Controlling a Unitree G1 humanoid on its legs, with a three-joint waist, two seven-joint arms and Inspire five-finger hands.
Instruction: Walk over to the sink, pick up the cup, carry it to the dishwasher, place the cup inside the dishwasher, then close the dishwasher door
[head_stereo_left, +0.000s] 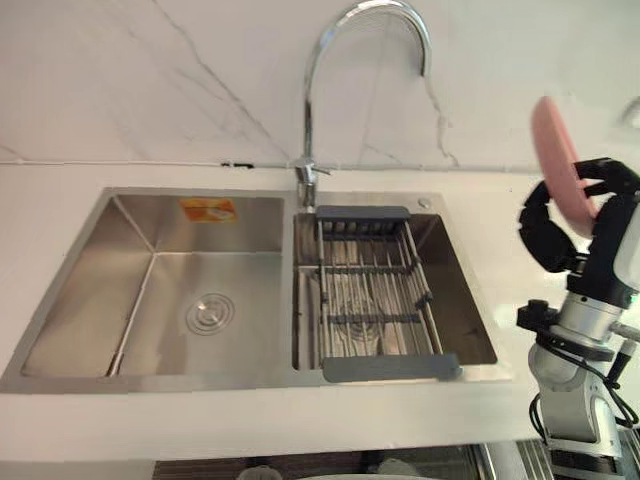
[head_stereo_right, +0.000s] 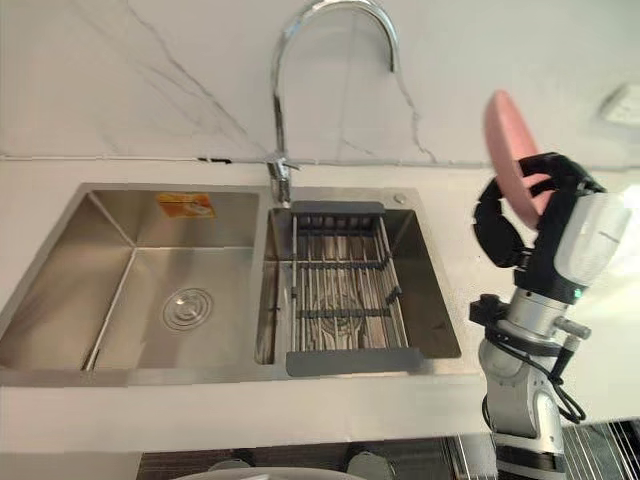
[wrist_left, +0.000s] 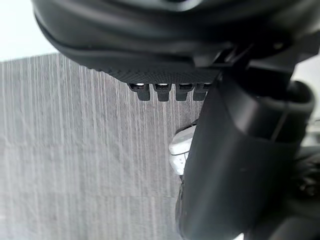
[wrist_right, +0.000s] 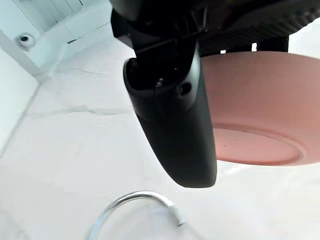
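Your right hand (head_stereo_right: 552, 200) holds the pink bowl (head_stereo_right: 503, 140), fingers curled round it, raised over the worktop (head_stereo_right: 300, 415) right of the sink (head_stereo_right: 427, 270).

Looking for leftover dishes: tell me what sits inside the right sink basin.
A wire rack spans the right basin, with no dishes on it. Its bars partly hide the basin floor.

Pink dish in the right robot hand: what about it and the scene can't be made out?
- pink dish: edge-on in eye views; in right wrist view the right robot hand and the frame edge hide part; inside unseen.
- orange sticker in the sink: print too small.
- left robot hand: own bulk hides what lies under it, left wrist view.
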